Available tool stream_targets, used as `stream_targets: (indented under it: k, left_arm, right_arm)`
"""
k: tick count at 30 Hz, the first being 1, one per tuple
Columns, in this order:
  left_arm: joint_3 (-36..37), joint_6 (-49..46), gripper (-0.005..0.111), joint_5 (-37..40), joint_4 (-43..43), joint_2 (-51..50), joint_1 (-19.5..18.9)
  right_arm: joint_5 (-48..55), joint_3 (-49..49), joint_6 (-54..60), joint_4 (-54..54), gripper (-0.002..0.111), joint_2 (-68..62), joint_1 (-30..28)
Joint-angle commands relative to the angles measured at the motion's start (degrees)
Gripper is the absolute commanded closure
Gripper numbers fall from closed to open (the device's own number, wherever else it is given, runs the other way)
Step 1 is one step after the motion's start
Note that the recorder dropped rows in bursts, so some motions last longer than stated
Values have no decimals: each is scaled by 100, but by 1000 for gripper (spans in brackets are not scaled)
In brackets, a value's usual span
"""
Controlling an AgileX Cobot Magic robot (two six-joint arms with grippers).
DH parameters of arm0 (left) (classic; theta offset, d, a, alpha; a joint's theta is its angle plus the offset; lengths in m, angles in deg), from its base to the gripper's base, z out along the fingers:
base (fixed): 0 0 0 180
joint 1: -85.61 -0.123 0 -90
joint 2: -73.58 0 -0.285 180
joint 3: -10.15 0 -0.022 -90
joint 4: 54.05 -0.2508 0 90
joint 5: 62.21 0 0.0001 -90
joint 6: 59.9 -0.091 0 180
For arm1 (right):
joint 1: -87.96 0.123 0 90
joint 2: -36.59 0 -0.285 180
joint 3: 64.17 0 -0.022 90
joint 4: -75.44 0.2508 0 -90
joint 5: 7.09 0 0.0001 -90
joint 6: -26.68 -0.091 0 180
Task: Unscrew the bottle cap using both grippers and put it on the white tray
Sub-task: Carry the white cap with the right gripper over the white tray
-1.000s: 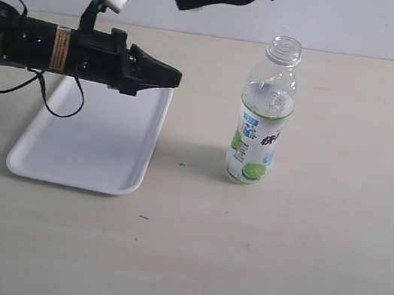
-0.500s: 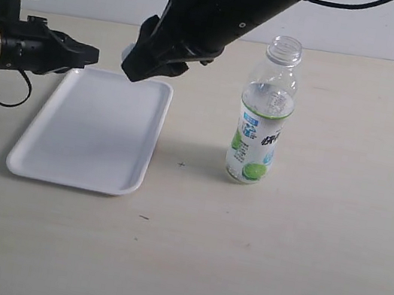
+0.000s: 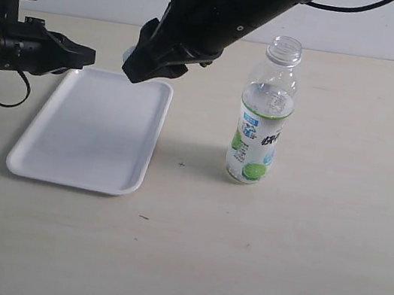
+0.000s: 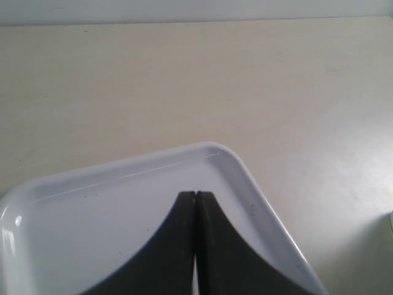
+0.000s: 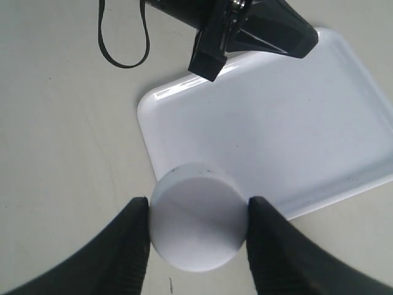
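1. Right pincer [image 5: 198, 212] grips the bottle cap [image 5: 196, 230] by its sides, one finger on each side, flat top facing the wrist camera.
2. Left pincer [image 4: 195, 206] is closed on nothing. It hangs over a corner of the white tray [image 3: 91, 144], well apart from the bottle [image 3: 263, 121].
3. Cap position: held in the air above the tray's near right corner, overlapping the rim and partly over bare tabletop [image 3: 275, 268].
4. Step in hand, by my reading: set the cap down on the tray.
   - Carry it inward until it sits fully over the flat floor, clear of the rim.
   - Lower it close to the surface before opening, because a round cap dropped from height may roll or bounce off.
   - Keep clear of the left pincer, which sits close by.
5. Containers:
   - The tray holds nothing yet.
   - The bottle stands upright with its neck open. I cannot tell whether there is liquid inside.
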Motion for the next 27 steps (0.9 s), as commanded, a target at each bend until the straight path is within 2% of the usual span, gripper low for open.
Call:
stream_targets:
  k: [1,19,27]
  left_arm:
    - [47,-30,107,23,53,71,-13]
    - [47,-30,107,23,53,71,-13]
    - [47,-30,107,12,53,71,-12]
  right_arm:
    - [21,7,-79,-22,108,-1,11]
    - [-10,7,-82,-35,108,-14,11]
    - [-650,-62,-195,-441,108,-521,311]
